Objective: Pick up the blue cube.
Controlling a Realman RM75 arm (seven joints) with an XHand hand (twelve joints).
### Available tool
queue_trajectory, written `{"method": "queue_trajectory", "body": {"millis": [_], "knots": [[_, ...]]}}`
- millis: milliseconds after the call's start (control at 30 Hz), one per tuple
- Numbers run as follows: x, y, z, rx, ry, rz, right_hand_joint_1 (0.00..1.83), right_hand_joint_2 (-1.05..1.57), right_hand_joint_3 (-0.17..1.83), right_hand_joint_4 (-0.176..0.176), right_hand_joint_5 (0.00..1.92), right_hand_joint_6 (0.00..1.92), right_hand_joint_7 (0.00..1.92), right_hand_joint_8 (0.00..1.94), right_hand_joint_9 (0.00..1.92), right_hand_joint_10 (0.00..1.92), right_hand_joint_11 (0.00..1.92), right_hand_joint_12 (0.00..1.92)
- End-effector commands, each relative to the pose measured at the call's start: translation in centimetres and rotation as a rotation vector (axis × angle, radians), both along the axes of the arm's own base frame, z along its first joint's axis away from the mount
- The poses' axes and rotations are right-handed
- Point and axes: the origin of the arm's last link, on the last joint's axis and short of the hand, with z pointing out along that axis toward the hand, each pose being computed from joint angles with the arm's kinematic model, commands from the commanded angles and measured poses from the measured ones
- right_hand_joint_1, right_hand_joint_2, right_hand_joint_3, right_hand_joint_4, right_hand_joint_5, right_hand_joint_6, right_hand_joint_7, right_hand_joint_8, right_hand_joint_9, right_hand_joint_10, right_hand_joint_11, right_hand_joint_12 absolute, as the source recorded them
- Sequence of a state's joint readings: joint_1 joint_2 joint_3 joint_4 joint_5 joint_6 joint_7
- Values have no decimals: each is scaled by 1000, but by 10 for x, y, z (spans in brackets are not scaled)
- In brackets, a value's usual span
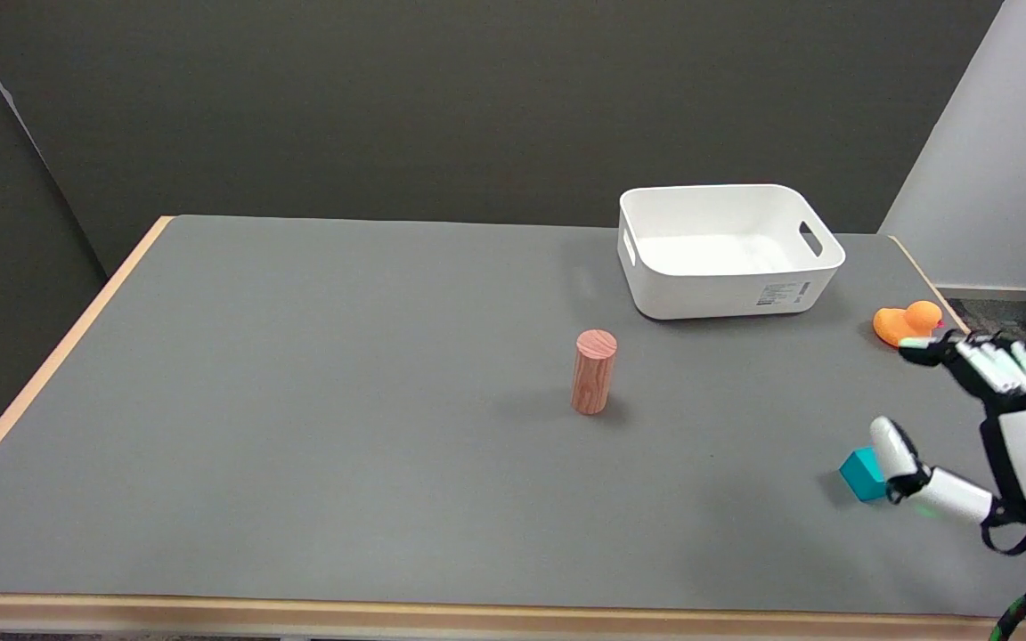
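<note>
The right hand (pixel 981 427), fingers spread and holding nothing, hovers at the table's (pixel 299 401) near right with its thumb just beside the blue cube (pixel 860 474), which looks small, light and rigid, best pinched across two opposite flat faces.

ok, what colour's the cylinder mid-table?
Pinkish-red wood grain; the cylinder stands upright, seen clearly in the head view.
</note>
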State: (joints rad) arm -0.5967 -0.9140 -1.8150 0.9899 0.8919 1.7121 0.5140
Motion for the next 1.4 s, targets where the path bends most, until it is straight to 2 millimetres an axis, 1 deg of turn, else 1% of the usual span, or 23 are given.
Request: {"method": "queue_trajectory", "body": {"millis": [33, 167, 500, 600, 733, 900, 1100, 1400], "knots": [[-42, 33, -21, 32, 73, -224, 559, 675, 874, -101, 375, 725, 548, 627, 334, 855, 97, 1190], [-46, 30, -19, 21, 79, -220, 562, 679, 873, -103, 373, 720, 543, 615, 325, 831, 92, 1182], [-37, 12, -8, 42, 50, -152, 563, 683, 877, -105, 377, 731, 548, 620, 334, 832, 108, 1188], [-38, 10, -10, 46, 42, -158, 563, 683, 878, -105, 378, 734, 549, 620, 336, 834, 111, 1191], [-44, 15, -9, 23, 33, -183, 562, 683, 877, -106, 378, 735, 550, 623, 336, 835, 114, 1193], [-49, 14, 1, 1, 33, -217, 559, 684, 878, -106, 378, 736, 550, 623, 337, 835, 115, 1194], [-56, 15, 16, -28, -32, -230, 545, 689, 874, -107, 377, 734, 546, 615, 333, 829, 110, 1190], [-57, 1, 30, -26, -82, -211, 536, 694, 873, -109, 374, 728, 540, 603, 325, 817, 94, 1178]]}}
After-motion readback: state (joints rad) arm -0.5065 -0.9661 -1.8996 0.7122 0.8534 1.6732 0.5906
